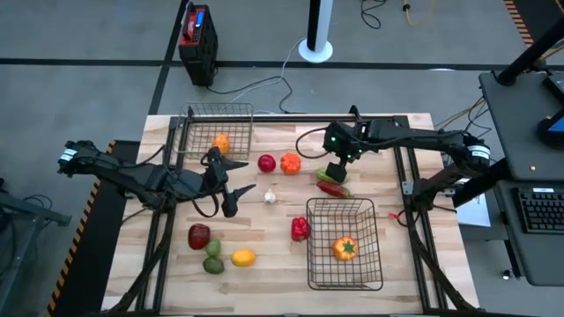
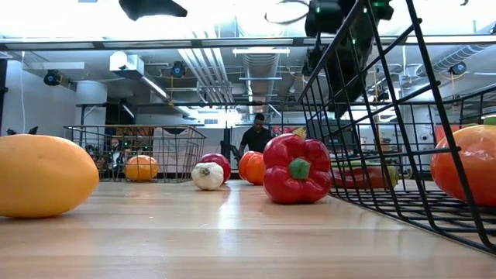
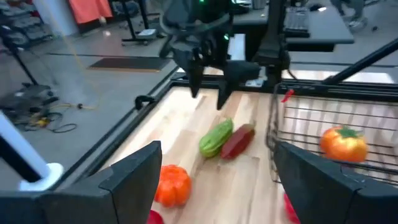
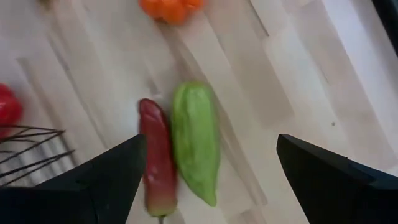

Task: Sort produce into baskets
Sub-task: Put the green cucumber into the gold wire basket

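Right gripper (image 4: 208, 171) — fingers spread — hovers over green cucumber (image 4: 196, 140), not touching red chili (image 4: 155, 155).

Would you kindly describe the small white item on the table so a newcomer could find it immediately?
Start at the smaller basket at the table's far left. Nearer the table's middle, beside the left end effector, lies a white garlic bulb. It is the only white piece; its neighbours are red and orange.

Right gripper (image 1: 337, 173) over green and red produce (image 1: 330, 183), 12 o'clock of larger basket (image 1: 344, 273) holding orange pepper (image 1: 345, 248). Left gripper (image 1: 236, 197) open, 9 o'clock of garlic (image 1: 270, 197). Smaller basket (image 1: 188, 134) at tabletop (image 1: 278, 273) 11 o'clock.
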### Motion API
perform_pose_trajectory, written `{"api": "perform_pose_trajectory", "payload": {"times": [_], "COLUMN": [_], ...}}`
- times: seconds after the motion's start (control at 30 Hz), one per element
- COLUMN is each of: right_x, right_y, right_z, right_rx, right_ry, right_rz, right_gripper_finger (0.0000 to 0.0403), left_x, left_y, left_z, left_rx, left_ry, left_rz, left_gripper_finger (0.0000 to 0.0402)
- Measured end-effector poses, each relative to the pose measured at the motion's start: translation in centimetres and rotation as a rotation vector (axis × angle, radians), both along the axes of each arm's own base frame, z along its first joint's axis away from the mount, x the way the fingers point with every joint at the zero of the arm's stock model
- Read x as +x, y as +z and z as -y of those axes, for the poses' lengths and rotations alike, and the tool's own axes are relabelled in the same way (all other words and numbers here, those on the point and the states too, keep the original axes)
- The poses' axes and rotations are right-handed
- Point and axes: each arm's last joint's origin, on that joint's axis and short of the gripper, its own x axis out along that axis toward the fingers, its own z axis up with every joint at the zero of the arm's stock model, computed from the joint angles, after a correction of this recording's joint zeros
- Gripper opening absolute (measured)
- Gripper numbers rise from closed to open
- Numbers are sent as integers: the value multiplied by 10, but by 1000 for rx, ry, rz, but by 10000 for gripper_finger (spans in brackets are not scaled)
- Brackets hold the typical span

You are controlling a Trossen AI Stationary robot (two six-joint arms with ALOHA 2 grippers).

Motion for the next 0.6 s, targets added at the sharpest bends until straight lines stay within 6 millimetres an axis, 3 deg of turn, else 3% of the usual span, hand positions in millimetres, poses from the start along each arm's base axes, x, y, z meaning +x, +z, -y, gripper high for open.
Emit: {"api": "perform_pose_trajectory", "payload": {"times": [0.23,0.6], "right_x": [-5,-13], "right_y": [-30,-50], "right_z": [-2,-2], "right_rx": [37,62], "right_ry": [-4,-51], "right_rz": [-20,-43], "right_gripper_finger": [352,352], "left_x": [0,0], "left_y": [0,1], "left_z": [-2,-3], "left_rx": [73,88], "left_ry": [72,84], "left_rz": [-13,-11], "left_gripper_finger": [290,290]}}
